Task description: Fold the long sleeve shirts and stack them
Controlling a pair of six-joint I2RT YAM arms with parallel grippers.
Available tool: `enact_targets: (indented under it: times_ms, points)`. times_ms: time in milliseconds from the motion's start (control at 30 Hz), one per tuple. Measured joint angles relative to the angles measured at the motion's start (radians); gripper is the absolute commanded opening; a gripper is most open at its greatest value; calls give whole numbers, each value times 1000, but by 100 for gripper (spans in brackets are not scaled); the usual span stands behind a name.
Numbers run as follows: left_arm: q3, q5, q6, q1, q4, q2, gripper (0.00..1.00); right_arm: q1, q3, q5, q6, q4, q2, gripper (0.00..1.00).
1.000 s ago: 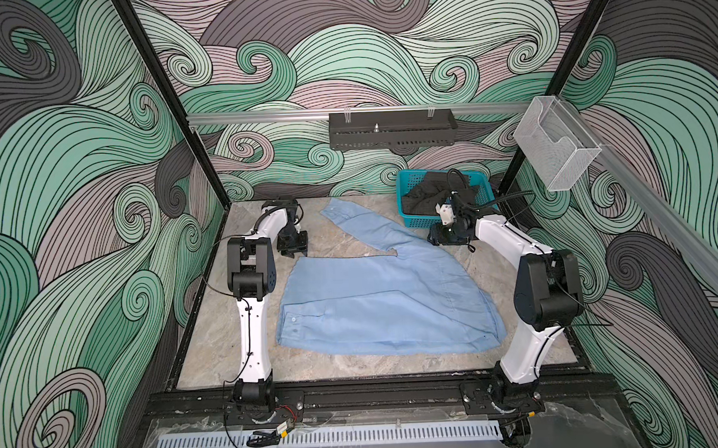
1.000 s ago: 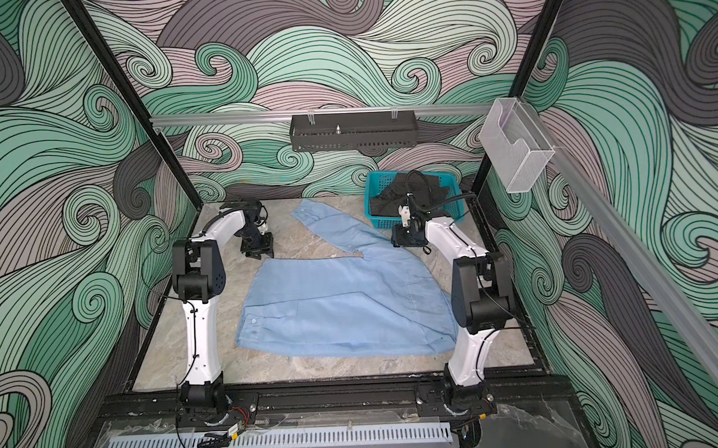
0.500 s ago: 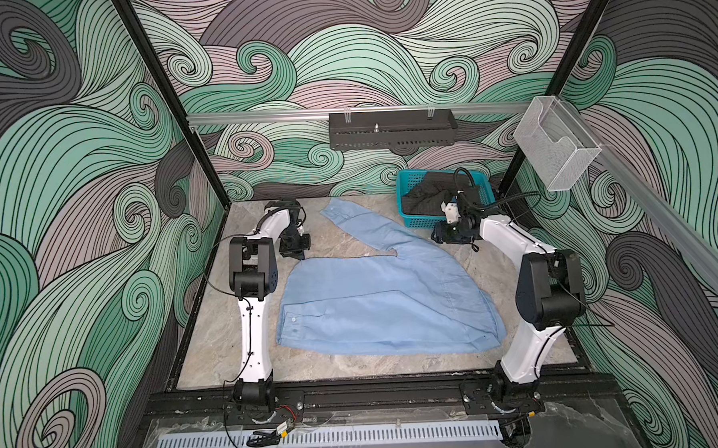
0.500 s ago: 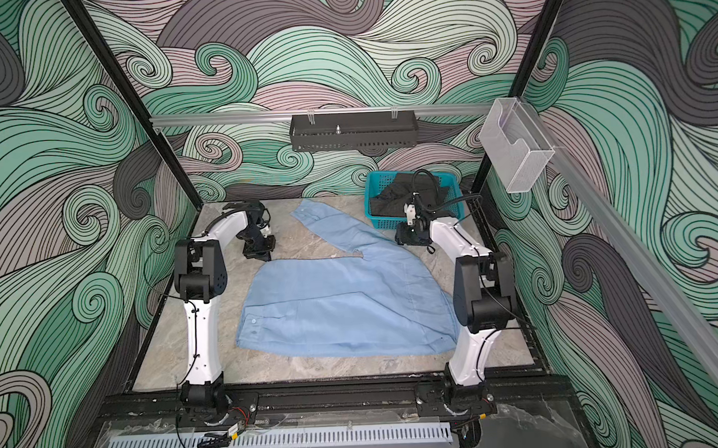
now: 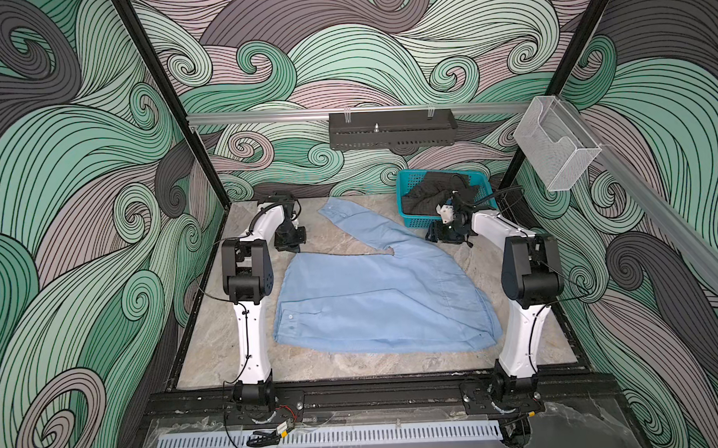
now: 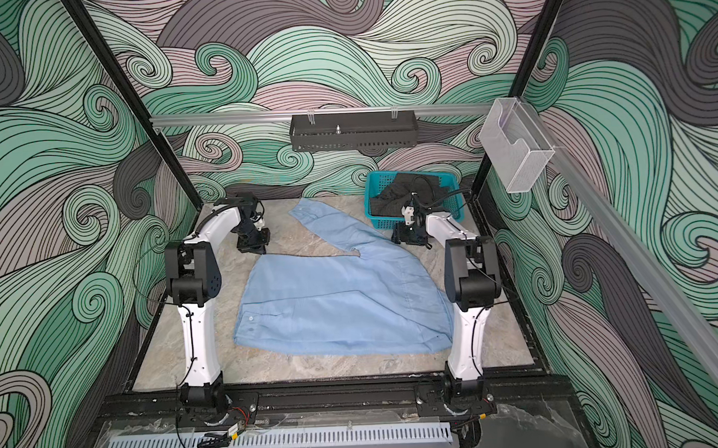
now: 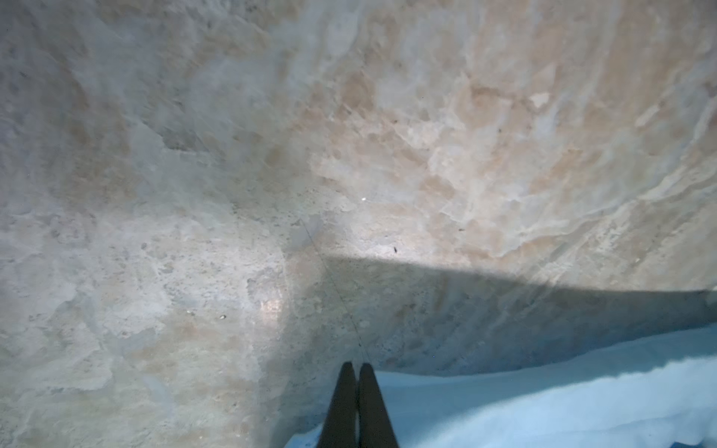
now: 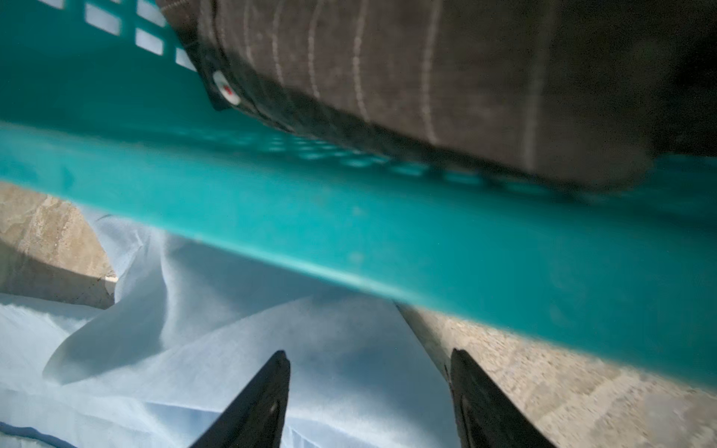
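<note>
A light blue long sleeve shirt (image 5: pixel 377 299) (image 6: pixel 335 301) lies spread on the marble table, with one sleeve stretched toward the far wall. My left gripper (image 5: pixel 290 246) (image 6: pixel 255 249) is down at the shirt's far left corner. In the left wrist view its fingers (image 7: pixel 343 391) are shut, and the shirt (image 7: pixel 543 395) runs in under both of them. My right gripper (image 5: pixel 437 234) (image 6: pixel 399 238) stands open at the shirt's far right edge, just in front of the basket. Seen from the right wrist, the right gripper (image 8: pixel 368 355) has one finger above the shirt (image 8: pixel 232 349) and one above bare table.
A teal mesh basket (image 5: pixel 415 221) (image 6: pixel 380 220) (image 8: pixel 388 232) at the back right holds a dark striped garment (image 5: pixel 430 188) (image 6: pixel 393 194) (image 8: pixel 426 70). A black tray (image 5: pixel 390 130) and a clear bin (image 5: pixel 554 150) hang above. The cell's walls and black posts close in the table.
My left gripper has closed at the shirt's corner. The right gripper's jaws have spread wider beside the basket. The shirt has shifted slightly to the left.
</note>
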Motion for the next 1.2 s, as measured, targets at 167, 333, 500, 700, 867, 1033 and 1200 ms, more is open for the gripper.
enact_targets:
  times_ms: [167,333,500,700,867,1033,1200]
  points:
    - [-5,0,-2,1,-2,0,0,30,67,-31,-25,-10,58,68]
    - [-32,-3,-2,3,-2,-20,0,85,153,-6,-36,-51,144,67]
    - [-101,-5,-2,12,-3,-74,0,127,164,56,-42,-101,156,65]
    - [-171,-8,-3,18,-6,-151,0,154,171,122,-61,-157,156,62]
    - [-190,-8,-3,19,-9,-171,0,156,200,141,-64,-188,159,65]
    - [-188,-8,-3,19,-10,-171,0,143,328,159,-42,-220,204,69]
    - [-188,-8,-3,19,-10,-171,0,107,496,170,-3,-243,278,70]
